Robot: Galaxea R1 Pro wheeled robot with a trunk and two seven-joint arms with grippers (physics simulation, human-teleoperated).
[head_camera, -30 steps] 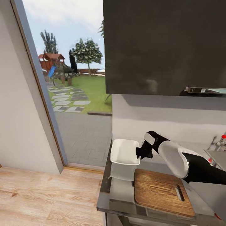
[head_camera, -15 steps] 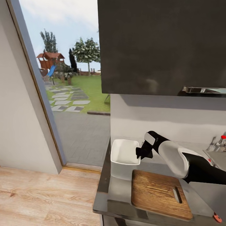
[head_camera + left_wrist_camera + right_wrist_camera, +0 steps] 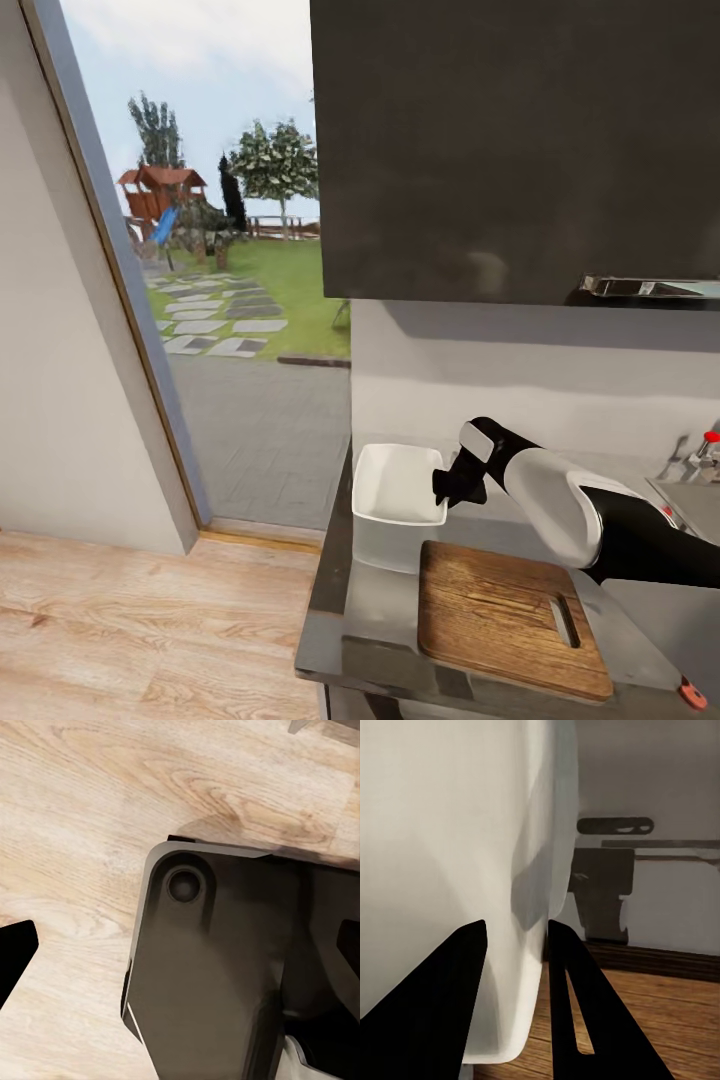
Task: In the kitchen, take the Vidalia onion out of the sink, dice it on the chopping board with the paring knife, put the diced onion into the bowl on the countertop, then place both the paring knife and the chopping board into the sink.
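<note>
From my remote seat, the head camera looks down on a smooth grey countertop (image 3: pixel 385 610) with a thin metallic front edge, set under a dark wall cabinet (image 3: pixel 510 150), with a glass door at ten o'clock giving onto a lawn and a playground. On the worktop lies the rectangular brown wooden chopping board (image 3: pixel 505 615) with rounded corners, its slot handle toward four o'clock. Touching or just beside the board's far edge, at eleven o'clock from it, is the shallow white squarish bowl (image 3: pixel 395 485), raised off the grey surface, with its pale reflection below it. My right arm reaches in from three o'clock, and the right gripper (image 3: pixel 447 487) has the bowl's near rim between its two black fingers (image 3: pixel 450 1005), one inside the wall and one outside, closed down on it as the wrist camera shows. The grey steel sink's (image 3: pixel 690 495) chrome tap with a red dot sits at the far three o'clock edge. A small red-orange tip (image 3: pixel 691 692), likely the paring knife's handle, peeks in at five o'clock. The left wrist camera looks at wooden floor (image 3: pixel 82 817) and the robot's dark base (image 3: pixel 225 967); I cannot tell how the left claw stands.
</note>
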